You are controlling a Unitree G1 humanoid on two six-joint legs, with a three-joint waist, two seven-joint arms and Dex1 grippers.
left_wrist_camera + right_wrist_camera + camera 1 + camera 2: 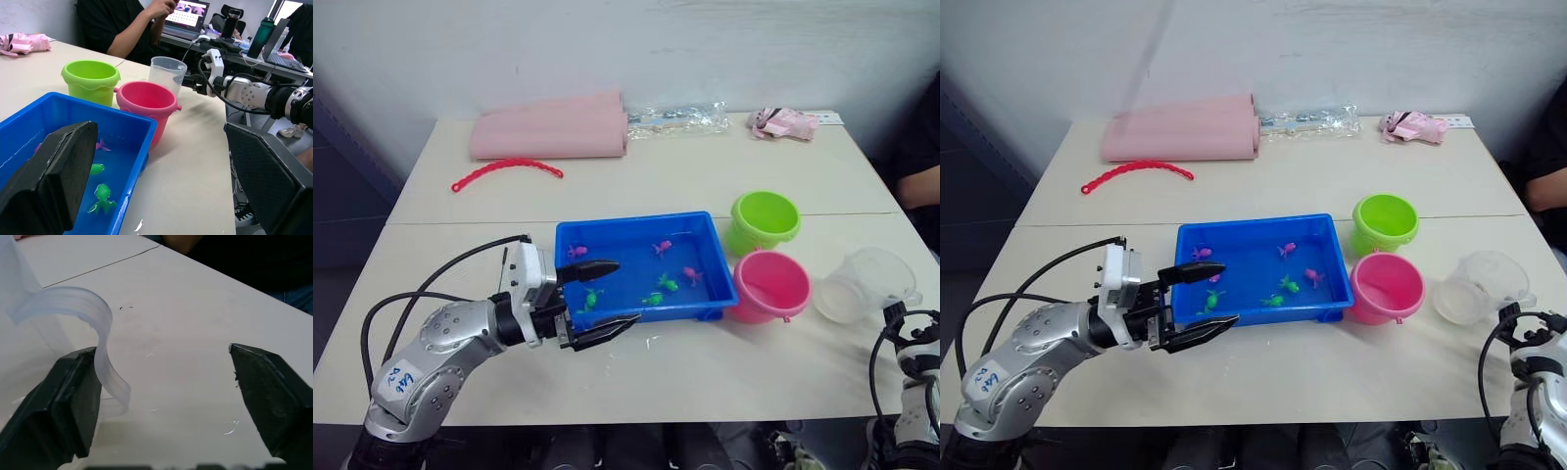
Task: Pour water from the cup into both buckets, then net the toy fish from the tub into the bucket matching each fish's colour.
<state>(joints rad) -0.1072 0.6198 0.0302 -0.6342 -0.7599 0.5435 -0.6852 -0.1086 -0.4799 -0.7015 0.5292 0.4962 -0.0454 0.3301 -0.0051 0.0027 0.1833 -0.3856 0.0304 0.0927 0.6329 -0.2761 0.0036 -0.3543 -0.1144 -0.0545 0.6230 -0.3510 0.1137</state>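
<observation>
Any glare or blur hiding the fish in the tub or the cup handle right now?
Left eye view: even light, fish distinct in the tub. Left wrist view: the near fingers are soft, the fish readable. Right wrist view: the cup handle looks pale and hazy beside the open right claw.

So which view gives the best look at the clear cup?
The left wrist view: the cup stands upright, partly hidden behind the pink bucket. Both eye views show it from above, pale against the table. The right wrist view shows its curved handle beside one of the right gripper fingers.
</observation>
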